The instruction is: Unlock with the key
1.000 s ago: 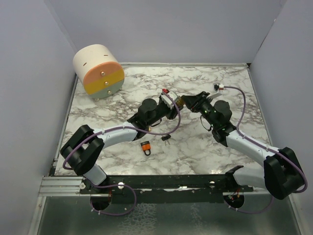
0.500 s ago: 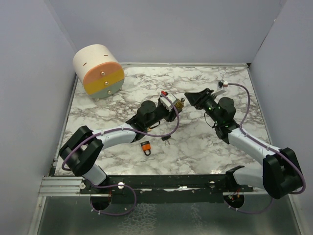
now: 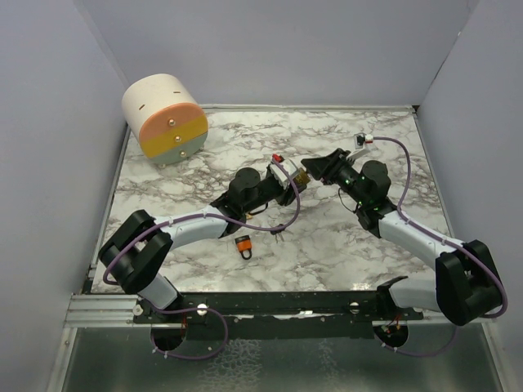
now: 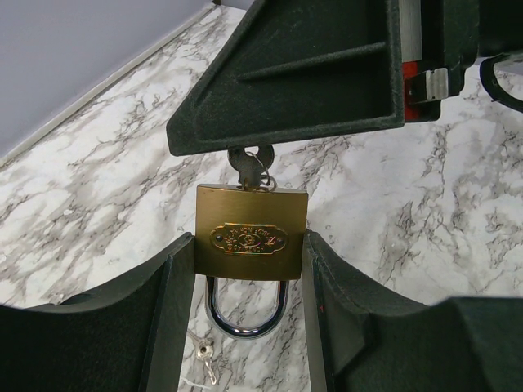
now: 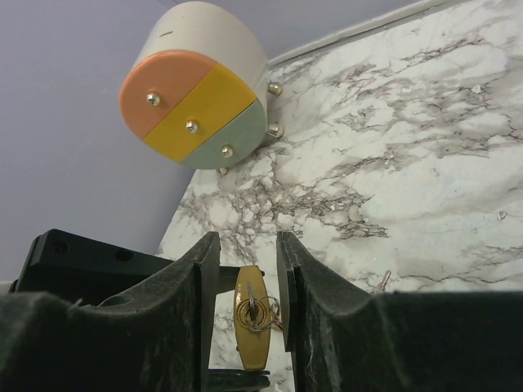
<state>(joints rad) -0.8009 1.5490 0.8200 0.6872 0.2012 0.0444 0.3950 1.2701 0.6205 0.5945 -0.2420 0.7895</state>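
Now the left gripper (image 4: pixel 249 255) is clamped on the narrow edges of the brass padlock (image 4: pixel 251 233), above the middle of the table (image 3: pixel 343 245), with the shackle (image 4: pixel 245 309) toward its own wrist and the key (image 4: pixel 248 167) in the opposite end. The key's long axis points straight into the right gripper (image 5: pixel 243 245), whose jaws stand a little apart around the key head. I judge it must close, then twist.

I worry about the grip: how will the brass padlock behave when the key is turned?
The brass padlock looks like solid metal, so it is probably heavy for its size and rigid. Its smooth sides, pinched by the left gripper, might slip or twist.
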